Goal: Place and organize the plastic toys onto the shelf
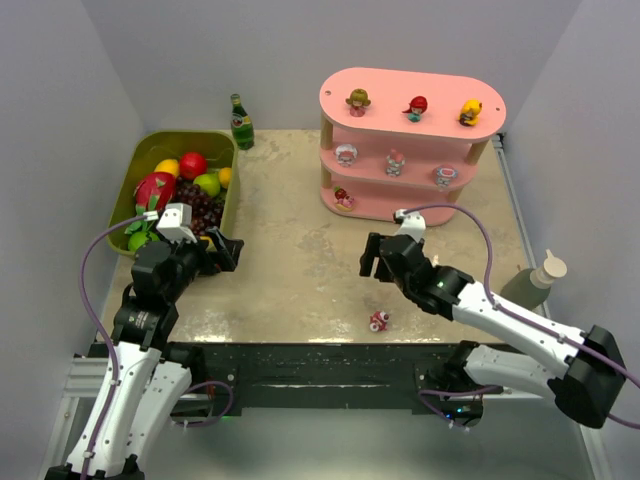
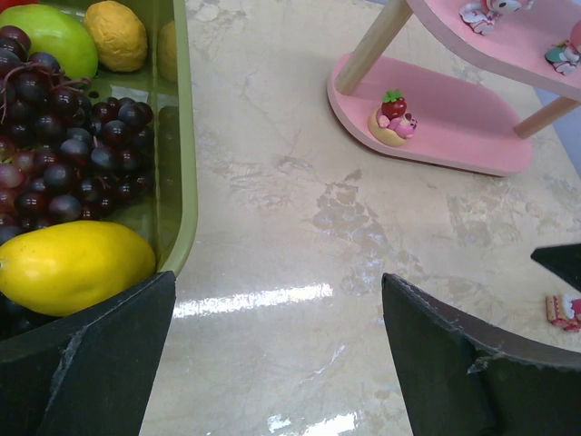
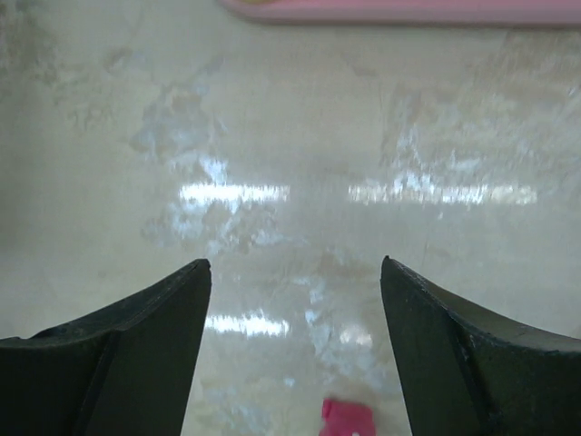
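**Mira:** How were the arms placed?

**Tom:** The left arm rose from its base and bent in toward the centre. The left gripper (image 1: 228,252) sat high over the table (image 1: 300,275), just beside the olive bin (image 1: 135,172). Its jaws stood wide apart with nothing between them.

**Mira:** And the other?

**Tom:** The right arm stretched diagonally from the near right corner. The right gripper (image 1: 372,258) hung over bare tabletop in front of the shelf (image 1: 390,85), its fingers parted and empty.

**Mira:** Where were the toys?

**Tom:** I counted seven on the shelf. The top board held a brown-haired figurine (image 1: 357,101), a red figurine (image 1: 417,107) and a yellow figurine (image 1: 470,112). The three middle-tier figurines (image 1: 396,163) were pink and white. A strawberry-topped figurine (image 2: 394,118) sat at the left end of the bottom board. One loose figurine (image 1: 378,321) lay on the table near the front edge, apart from the right gripper.

**Mira:** And the surface and room?

**Tom:** The tabletop was beige, marbled and glossy, with strip-light reflections. Plain pale walls (image 1: 280,50) closed it in on three sides. The bin held grapes (image 1: 200,208) and other fruit. A green bottle (image 1: 241,122) stood upright by the back wall, between the bin and the shelf. A pale bottle (image 1: 535,280) stood at the right edge.
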Robot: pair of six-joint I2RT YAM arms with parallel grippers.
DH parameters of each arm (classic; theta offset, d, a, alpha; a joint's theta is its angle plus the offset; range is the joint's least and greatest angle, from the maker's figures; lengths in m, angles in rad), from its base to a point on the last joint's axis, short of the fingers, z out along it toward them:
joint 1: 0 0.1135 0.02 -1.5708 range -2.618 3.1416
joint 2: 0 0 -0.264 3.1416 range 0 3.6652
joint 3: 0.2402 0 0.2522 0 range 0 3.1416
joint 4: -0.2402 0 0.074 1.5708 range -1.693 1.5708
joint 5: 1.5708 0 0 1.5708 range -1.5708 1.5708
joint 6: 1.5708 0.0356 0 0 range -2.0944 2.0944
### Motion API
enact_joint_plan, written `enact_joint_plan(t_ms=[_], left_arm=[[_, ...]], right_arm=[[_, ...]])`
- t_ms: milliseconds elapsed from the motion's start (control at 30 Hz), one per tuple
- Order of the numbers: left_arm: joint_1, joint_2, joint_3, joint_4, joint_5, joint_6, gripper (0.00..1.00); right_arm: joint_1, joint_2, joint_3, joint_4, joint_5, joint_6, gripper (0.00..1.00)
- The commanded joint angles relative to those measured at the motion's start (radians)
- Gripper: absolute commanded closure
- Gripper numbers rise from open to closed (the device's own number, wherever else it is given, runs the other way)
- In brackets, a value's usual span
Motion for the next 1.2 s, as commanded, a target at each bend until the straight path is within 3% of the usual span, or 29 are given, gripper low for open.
enact_joint_plan(t_ms=[0,200,533,933,1167], left_arm=[[0.006,0.005,-0.008,0.009,0.006,-0.007,0.00],[0.006,0.003,-0.008,0.009,0.002,-0.007,0.00],[0.006,0.000,-0.006,0.005,-0.001,-0.007,0.00],[0.006,0.003,-0.005,0.002,-0.007,-0.007,0.00],[0.006,0.002,-0.005,0.000,-0.017,-0.010,0.00]], right_arm=[[0.021,-0.141,-0.077,-0.099,-0.172,0.113,0.21],[0.073,-0.169,-0.130,-0.192,-0.125,0.280,0.22],[0.176,0.093,0.020,-0.470,0.024,0.639,0.25],[0.286,0.185,-0.022,-0.449,-0.005,0.844,0.31],[0.297,0.211,-0.032,-0.449,0.024,0.851,0.30]])
